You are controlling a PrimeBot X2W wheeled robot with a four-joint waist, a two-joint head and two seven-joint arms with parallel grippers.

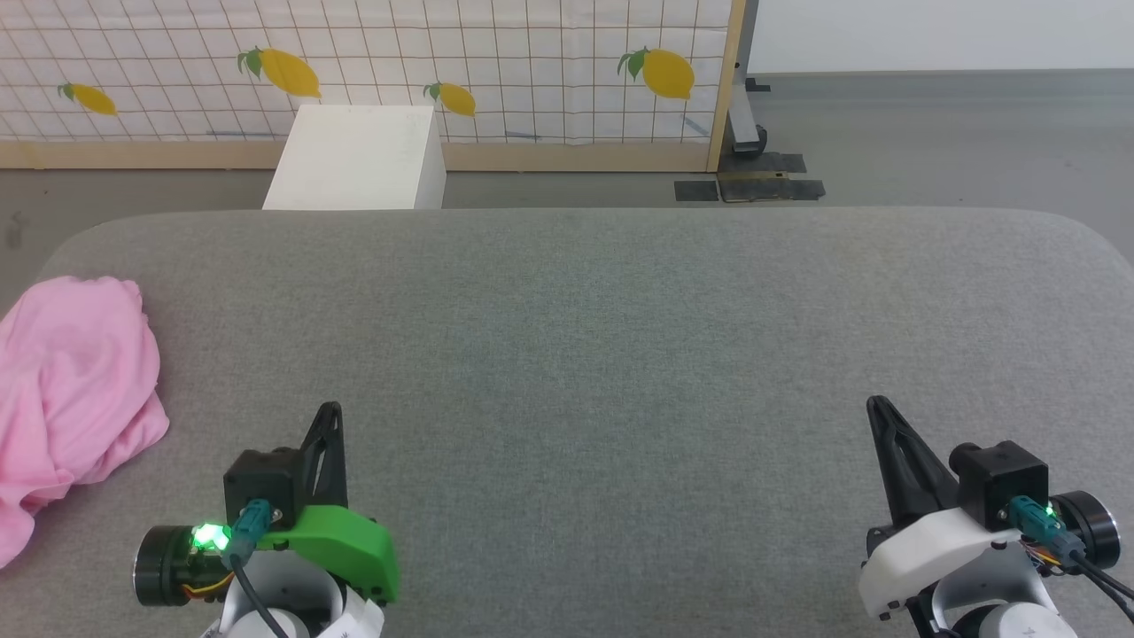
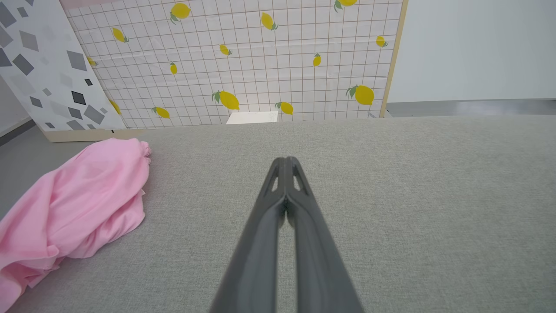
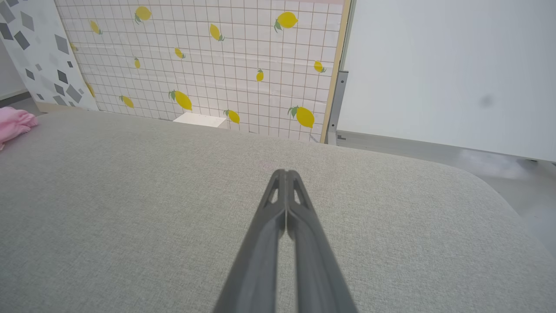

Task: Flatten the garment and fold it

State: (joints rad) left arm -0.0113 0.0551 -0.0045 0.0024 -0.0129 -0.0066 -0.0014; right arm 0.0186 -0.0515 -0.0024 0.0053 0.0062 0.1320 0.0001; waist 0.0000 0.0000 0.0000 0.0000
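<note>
The garment [image 1: 71, 390] is a crumpled heap of light pink fabric at the left edge of the grey table [image 1: 585, 354]; it also lies at the left of the left wrist view [image 2: 82, 204], and a small corner of it shows at the far left of the right wrist view [image 3: 13, 121]. My left gripper [image 1: 330, 412] sits at the lower left, to the right of the heap and apart from it, its fingers [image 2: 286, 163] pressed together with nothing held. My right gripper [image 1: 877, 406] rests at the lower right, far from the fabric, its fingers [image 3: 286, 174] likewise shut and empty.
A white box [image 1: 359, 159] stands on the floor beyond the table's far edge. Behind it runs a lemon-print grid panel [image 1: 443, 62] with a wooden frame. Grey floor [image 1: 930, 142] lies at the back right. The table's corners are rounded.
</note>
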